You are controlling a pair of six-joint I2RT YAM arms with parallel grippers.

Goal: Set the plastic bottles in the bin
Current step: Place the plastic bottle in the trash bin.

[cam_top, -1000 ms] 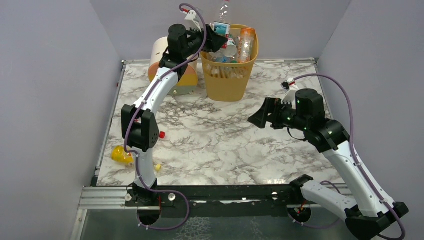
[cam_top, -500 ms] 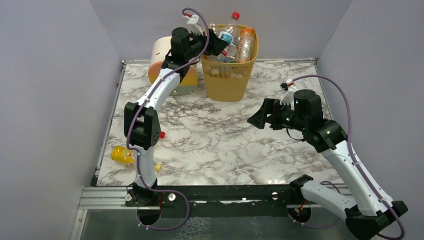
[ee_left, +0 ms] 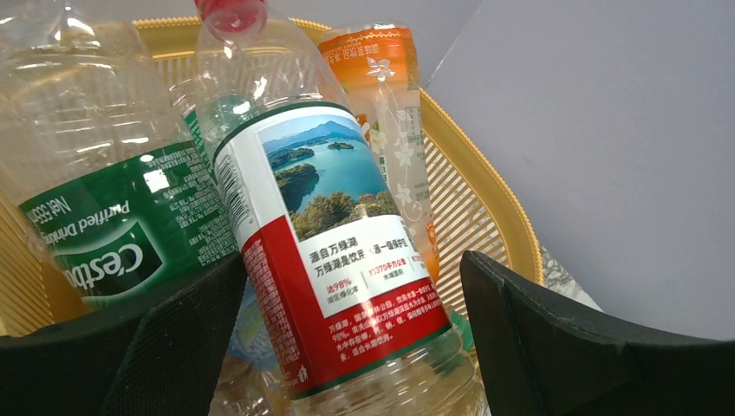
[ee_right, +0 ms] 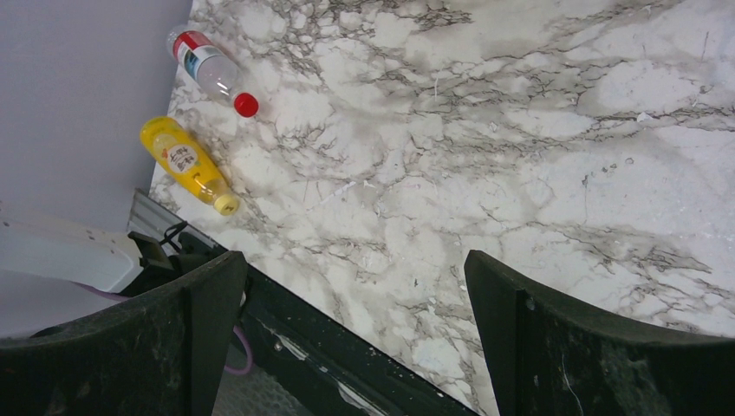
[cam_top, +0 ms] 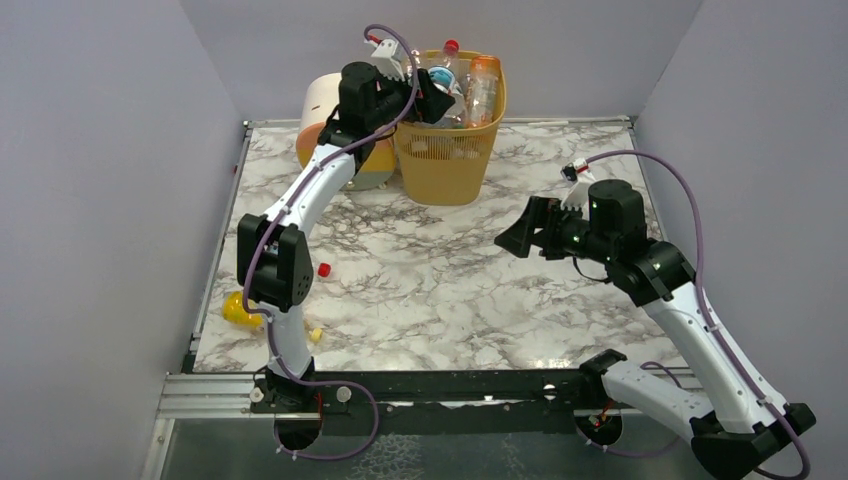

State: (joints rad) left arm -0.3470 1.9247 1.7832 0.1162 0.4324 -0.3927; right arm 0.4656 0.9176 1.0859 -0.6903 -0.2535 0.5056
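The yellow-orange bin (cam_top: 445, 160) stands at the back of the table, packed with plastic bottles. My left gripper (cam_top: 432, 98) is open at its left rim. In the left wrist view a clear bottle with a red-and-white label and red cap (ee_left: 342, 260) leans inside the bin rim (ee_left: 490, 195) between the spread jaws of the left gripper (ee_left: 351, 270). A green-labelled bottle (ee_left: 113, 230) and an orange bottle (ee_left: 381, 95) lean beside it. A yellow bottle (ee_right: 186, 165) and a clear red-capped bottle (ee_right: 208, 69) lie by the near left edge. My right gripper (ee_right: 351, 269) hangs open and empty over the table.
A round cream-orange drawer unit (cam_top: 335, 125) stands just left of the bin, behind the left arm. A small yellow cap (cam_top: 316, 334) lies near the left arm's base. The black front rail (ee_right: 347, 347) runs below the right gripper. Grey walls close in three sides.
The left gripper has gone from partly open to fully open and let go of the red-labelled bottle, which dropped lower into the bin. The bin shifted slightly left. The right arm stayed still.
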